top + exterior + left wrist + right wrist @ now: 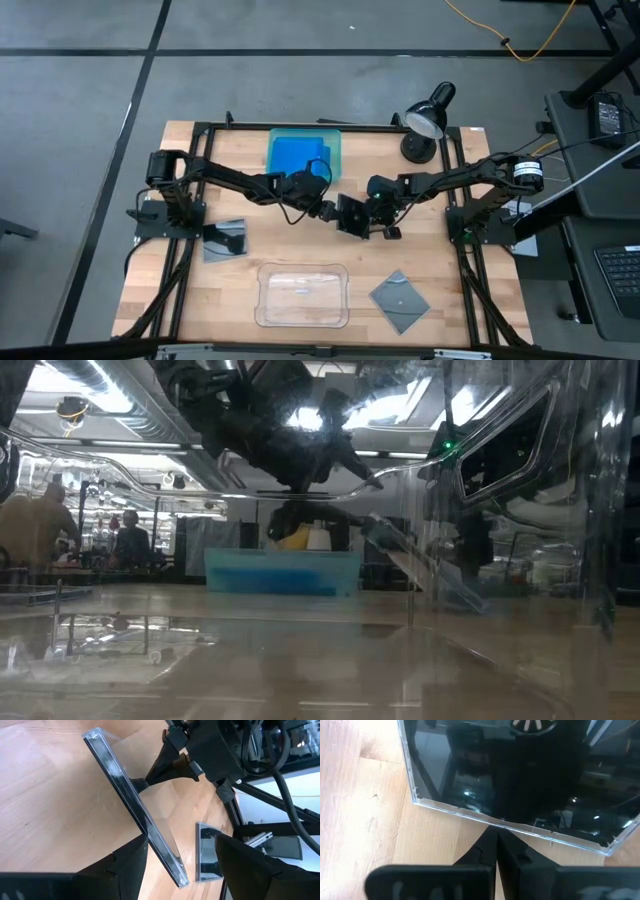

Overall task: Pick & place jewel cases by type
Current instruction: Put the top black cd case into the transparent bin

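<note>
Though unlabelled, grey jewel case (pixel 520 775) aloft

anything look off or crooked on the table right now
One dark case is not lying flat: it is held tilted on edge in mid-table, pinched by the right hand, with the left hand open around it. Another dark case lies flat but turned diamond-wise.

light: bright, even overhead | desk lamp (pixel 428 112) pointed down at table (pixel 190 250) | glare: ceiling lights reflected on dark case (pixel 520 775) | low view: dim, hazy, warped through clear tray (pixel 480 510) | wrist views: sharp
</note>
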